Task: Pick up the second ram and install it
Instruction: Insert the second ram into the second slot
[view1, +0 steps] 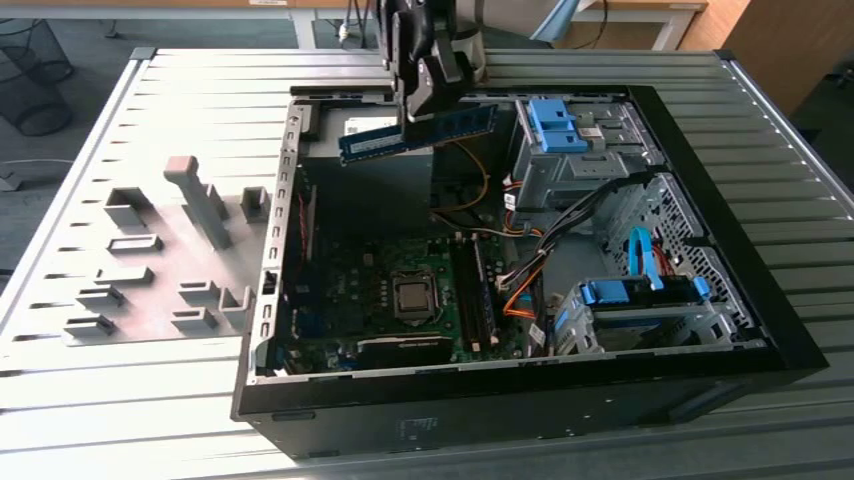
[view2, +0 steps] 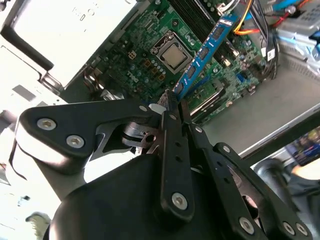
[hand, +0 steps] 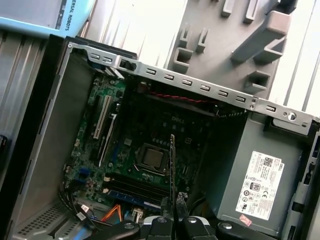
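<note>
Above the open computer case (view1: 534, 388) in the exterior view, the gripper (view1: 431, 112) clamps one second ram (view1: 400, 140), tilted, over the single motherboard (view1: 347, 290) inside. In the second wrist view, both fingers (view2: 171, 120) pinch it near its middle. In the first wrist view it stands edge-on near one processor socket (hand: 151, 157).

Computer case (view1: 534, 405) on the worktop (view1: 787, 160), motherboard (view1: 354, 290) in the case, drive cages (view1: 627, 315) inside toward the exterior view's right, holder plate (view1: 147, 275) beside the case at the exterior view's left, second ram (view1: 387, 141) in the gripper's (view1: 433, 108) jaws above the case.
</note>
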